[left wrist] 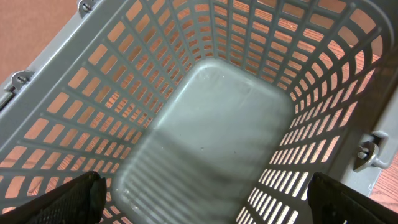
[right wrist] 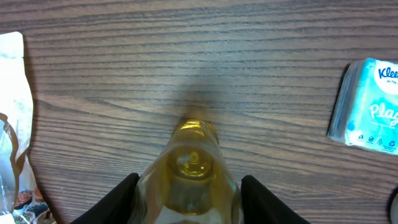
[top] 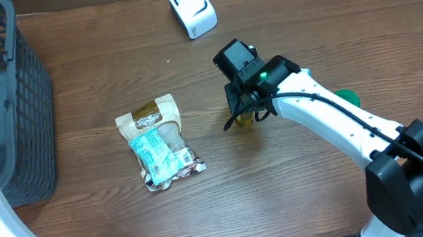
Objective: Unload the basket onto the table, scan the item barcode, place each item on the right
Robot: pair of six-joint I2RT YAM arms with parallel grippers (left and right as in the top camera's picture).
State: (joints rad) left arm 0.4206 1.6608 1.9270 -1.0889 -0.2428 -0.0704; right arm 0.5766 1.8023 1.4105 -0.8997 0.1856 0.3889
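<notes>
Gripping: right gripper [right wrist: 189, 190], jaws half closed, fingers pressing both sides of the one yellow bottle [right wrist: 189, 149], which seems upright, near the table [top: 306, 20] middle.
Left gripper [left wrist: 205, 208]: wide open, empty, over the one basket [left wrist: 205, 112].
Scanner [top: 192, 8]: one, at the far edge, beyond and slightly left of the bottle; the right arm is nearer.

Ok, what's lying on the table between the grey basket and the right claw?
Just the snack packet, lying flat on the wood. The overhead view shows it best.
</notes>
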